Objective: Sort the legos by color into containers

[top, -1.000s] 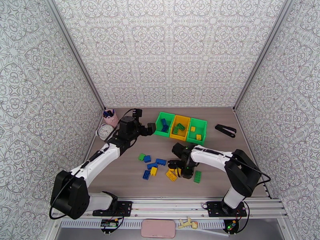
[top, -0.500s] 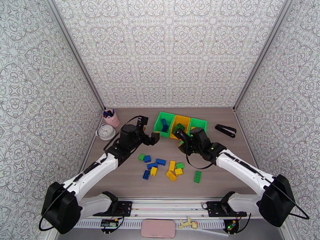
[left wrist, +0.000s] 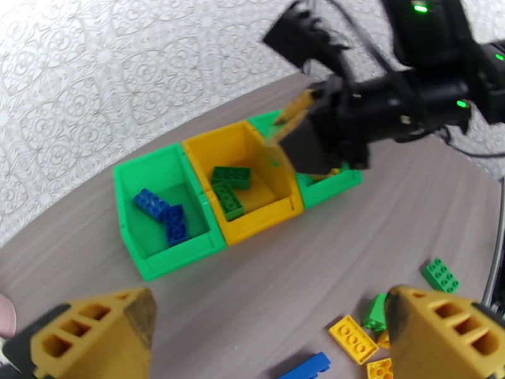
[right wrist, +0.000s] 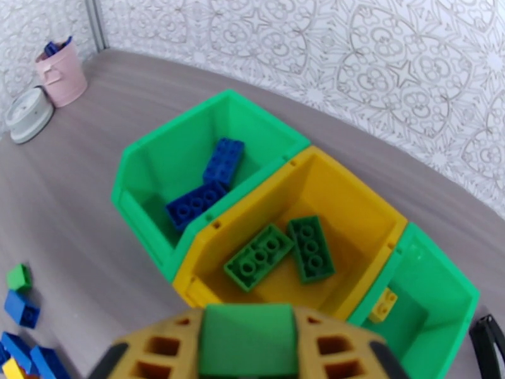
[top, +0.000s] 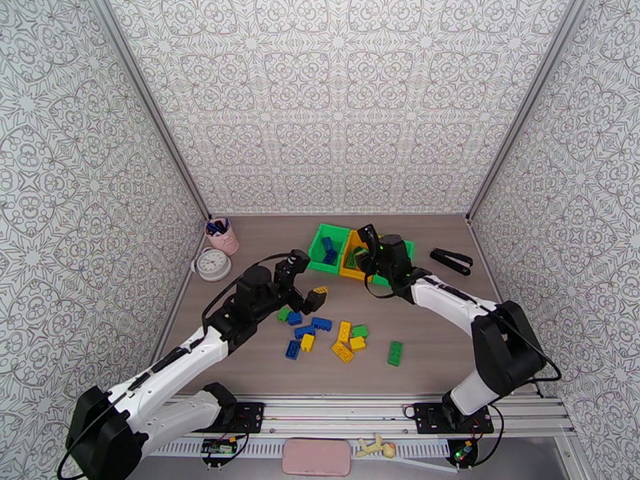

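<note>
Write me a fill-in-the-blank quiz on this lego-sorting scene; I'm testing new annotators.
The yellow-orange bin holds ____ green bricks.
The blue bricks lie in a ____ end bin.
The right arm's jaws are shut on a ____ brick.
The left arm's jaws stand ____.
Missing words: two; green; green; open.

You'll see your left arm (top: 180, 358) and right arm (top: 452, 302) both wear white shells between black joints, on black bases. Thin black cables (top: 222, 286) loop by the wrists. Green lights (left wrist: 420, 6) glow on the right wrist. The left gripper (left wrist: 268, 311) and right gripper (right wrist: 247, 345) carry yellow-orange fingers (left wrist: 95, 333) pierced with cut-out cells.
</note>
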